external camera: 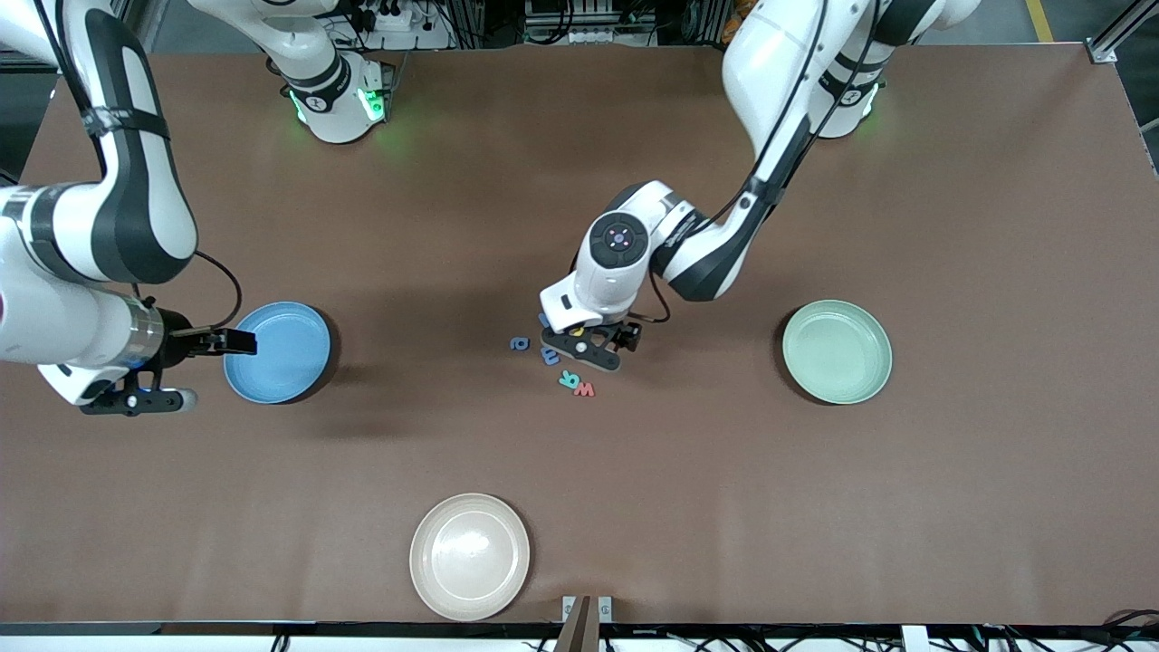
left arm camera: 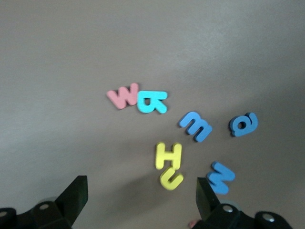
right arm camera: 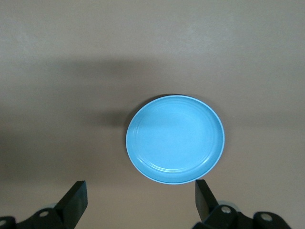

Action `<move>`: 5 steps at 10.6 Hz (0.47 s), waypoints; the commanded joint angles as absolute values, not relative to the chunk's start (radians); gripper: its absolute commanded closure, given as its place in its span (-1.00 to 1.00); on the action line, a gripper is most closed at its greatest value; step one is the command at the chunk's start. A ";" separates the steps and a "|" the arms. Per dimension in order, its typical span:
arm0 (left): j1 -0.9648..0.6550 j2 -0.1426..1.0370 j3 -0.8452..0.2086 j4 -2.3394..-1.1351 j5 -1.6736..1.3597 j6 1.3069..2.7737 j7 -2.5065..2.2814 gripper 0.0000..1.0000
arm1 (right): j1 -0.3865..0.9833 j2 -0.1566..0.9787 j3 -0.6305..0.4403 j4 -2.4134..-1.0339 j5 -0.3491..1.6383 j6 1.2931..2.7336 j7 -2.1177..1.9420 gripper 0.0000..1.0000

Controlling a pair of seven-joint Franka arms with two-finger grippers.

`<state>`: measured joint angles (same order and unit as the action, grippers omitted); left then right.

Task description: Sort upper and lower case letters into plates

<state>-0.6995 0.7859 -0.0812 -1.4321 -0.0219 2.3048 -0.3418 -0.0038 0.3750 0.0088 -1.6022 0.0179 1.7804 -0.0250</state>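
Letters sit in a loose cluster mid-worktop (external camera: 634,507), between the blue plate (external camera: 281,351) and the green plate (external camera: 838,351), none sorted yet, both plates empty. Left wrist view shows them flat and face up: pink W (left arm camera: 124,96) touching a teal letter (left arm camera: 152,101), blue m (left arm camera: 196,126), blue a (left arm camera: 243,124), yellow H (left arm camera: 168,155) touching a yellow curved letter (left arm camera: 171,180), blue N (left arm camera: 220,177). The teal one's case is hard to tell.

Left end effector (external camera: 593,347) hangs low over the cluster, fingers (left arm camera: 71,195) spread wide, nothing between them. The yellow pair sits roughly in the gap, so it looks lined up for a pick there. Judgement: the two yellow letters touch, so a grab could catch both or nudge one.

Right end effector (external camera: 195,369) moves beside the blue plate at the right arm's end, spread wide and empty, wrist camera looking down on the plate. It's still shifting, not parked.

A cream plate (external camera: 470,556) lies nearest the front camera, empty, not part of the sort

Task barely begun: first pick not made
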 commanded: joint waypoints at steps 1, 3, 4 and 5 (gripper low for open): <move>-0.744 0.866 -0.058 -1.339 -0.043 2.312 -0.399 -0.92 | 0.002 0.412 0.017 -1.591 0.049 1.807 -0.023 -1.00; -0.756 0.890 -0.058 -1.336 -0.041 2.336 -0.419 -0.74 | 0.000 0.416 0.017 -1.591 0.051 1.807 -0.035 -1.00; -0.756 0.897 -0.058 -1.336 -0.041 2.342 -0.416 -0.67 | 0.002 0.416 0.017 -1.592 0.057 1.809 -0.035 -1.00; -0.756 0.906 -0.055 -1.336 -0.041 2.356 -0.414 -0.62 | 0.014 0.419 0.018 -1.591 0.086 1.816 -0.034 -1.00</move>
